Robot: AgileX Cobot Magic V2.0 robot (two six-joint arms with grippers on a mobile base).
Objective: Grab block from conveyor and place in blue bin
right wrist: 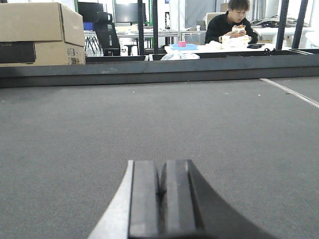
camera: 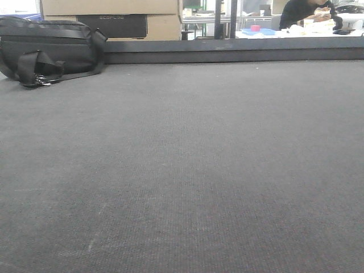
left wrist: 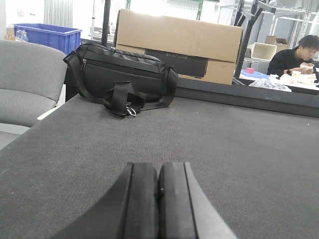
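Observation:
The conveyor's dark grey woven belt (camera: 187, 165) fills all three views, and no block shows on it anywhere. The blue bin (left wrist: 47, 36) stands beyond the belt's far left corner in the left wrist view. My left gripper (left wrist: 158, 167) hovers low over the belt (left wrist: 239, 164), shut, with nothing between its black pads. My right gripper (right wrist: 162, 164) is likewise shut and empty, low over the belt (right wrist: 149, 119). Neither gripper appears in the front view.
A black bag (camera: 51, 48) with straps lies on the belt's far left (left wrist: 119, 74). Cardboard boxes (left wrist: 179, 42) stand behind it. A dark rail (camera: 239, 51) runs along the far edge. A grey chair (left wrist: 27, 79) is at the left. A person (right wrist: 232, 25) sits at a far table.

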